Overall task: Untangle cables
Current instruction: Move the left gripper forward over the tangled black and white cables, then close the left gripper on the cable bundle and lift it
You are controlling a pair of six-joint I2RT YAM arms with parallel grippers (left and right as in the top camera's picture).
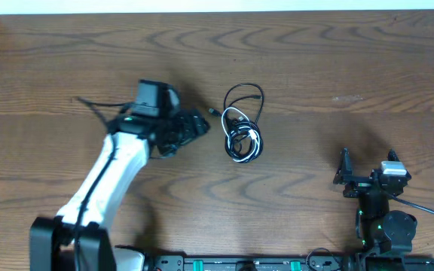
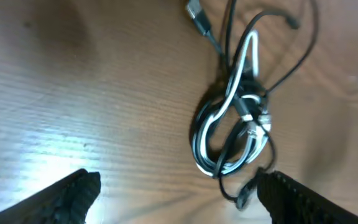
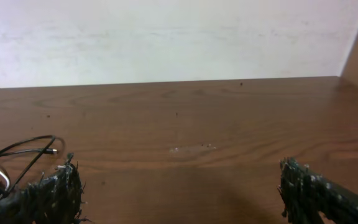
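The cables [image 1: 242, 129] lie as one tangled bundle of black cords and one white cord near the table's middle, with a black loop reaching toward the back. In the left wrist view the cables [image 2: 234, 118] lie just ahead of the fingers, and a plug end lies at the top. My left gripper [image 1: 194, 128] is open and empty, just left of the bundle; its fingers [image 2: 179, 194] are spread wide, the right one near a black loop. My right gripper [image 1: 366, 175] is open and empty at the front right, far from the cables [image 3: 11, 155].
The wooden table [image 1: 315, 68] stretches bare behind and to the right. A pale wall [image 3: 166, 37] stands beyond the table's far edge. The arms' bases and a black rail [image 1: 247, 263] sit along the front edge.
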